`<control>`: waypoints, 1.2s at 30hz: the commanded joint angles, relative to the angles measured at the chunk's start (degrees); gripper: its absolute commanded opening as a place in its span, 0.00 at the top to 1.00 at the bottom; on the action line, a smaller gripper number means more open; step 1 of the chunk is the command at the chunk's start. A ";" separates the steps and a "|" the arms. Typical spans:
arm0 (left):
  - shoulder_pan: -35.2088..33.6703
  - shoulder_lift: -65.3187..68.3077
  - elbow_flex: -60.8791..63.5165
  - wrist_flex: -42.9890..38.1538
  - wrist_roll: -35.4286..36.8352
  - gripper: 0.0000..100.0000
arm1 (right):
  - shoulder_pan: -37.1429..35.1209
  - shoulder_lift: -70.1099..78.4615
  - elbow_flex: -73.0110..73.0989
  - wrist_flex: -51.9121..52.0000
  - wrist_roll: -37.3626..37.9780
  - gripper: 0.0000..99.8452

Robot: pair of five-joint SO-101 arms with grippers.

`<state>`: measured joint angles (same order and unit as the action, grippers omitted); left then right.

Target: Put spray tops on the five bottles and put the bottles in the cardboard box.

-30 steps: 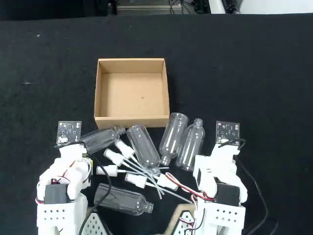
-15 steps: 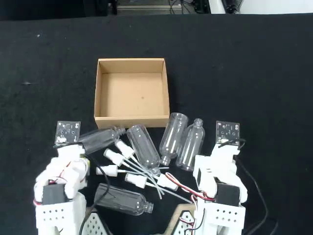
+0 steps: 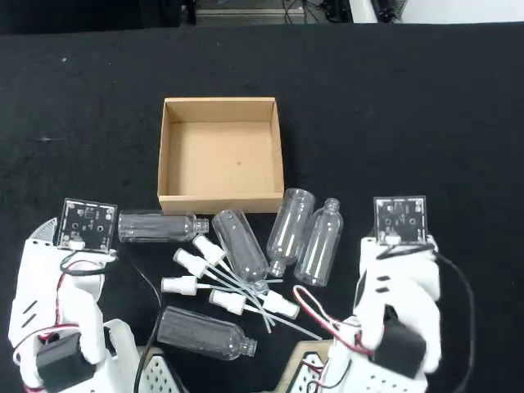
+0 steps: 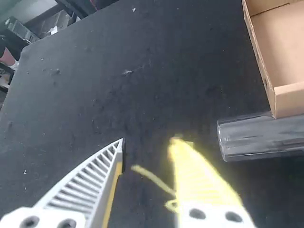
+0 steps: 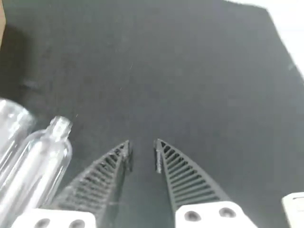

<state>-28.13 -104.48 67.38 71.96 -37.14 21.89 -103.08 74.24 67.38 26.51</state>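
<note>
Left wrist view: left gripper (image 4: 148,142), fingers moderately apart, holds nothing, hangs over black table cloth (image 4: 142,71); just beyond, base of a clear plastic bottle (image 4: 261,135) on its side, close by a corner of the open brown cardboard box (image 4: 289,100). Right wrist view: right gripper (image 5: 142,145), narrow gap, grips nothing; beside it another clear bottle (image 5: 38,161), neck bare. High view: four bottles (image 3: 241,243) lying near the box's front wall, the fifth farther from it, between both arms, white spray tops (image 3: 221,282) with thin tubes loose among them
</note>
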 commanded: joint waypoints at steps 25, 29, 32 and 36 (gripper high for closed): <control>21.67 75.96 -36.26 5.45 -25.05 0.75 | -27.69 22.02 -11.21 7.12 1.49 0.92; 22.11 79.74 -38.99 5.10 -25.05 0.75 | -28.31 18.77 -2.51 2.29 1.49 0.92; 22.20 81.67 -38.64 2.20 -25.23 0.75 | -28.57 16.04 0.75 1.49 1.49 0.92; 21.32 84.31 -37.23 0.53 -27.87 0.75 | -28.48 12.97 2.42 1.67 1.49 0.92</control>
<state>-6.59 -21.49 31.52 74.15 -62.73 -5.63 -87.78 76.44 70.73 28.09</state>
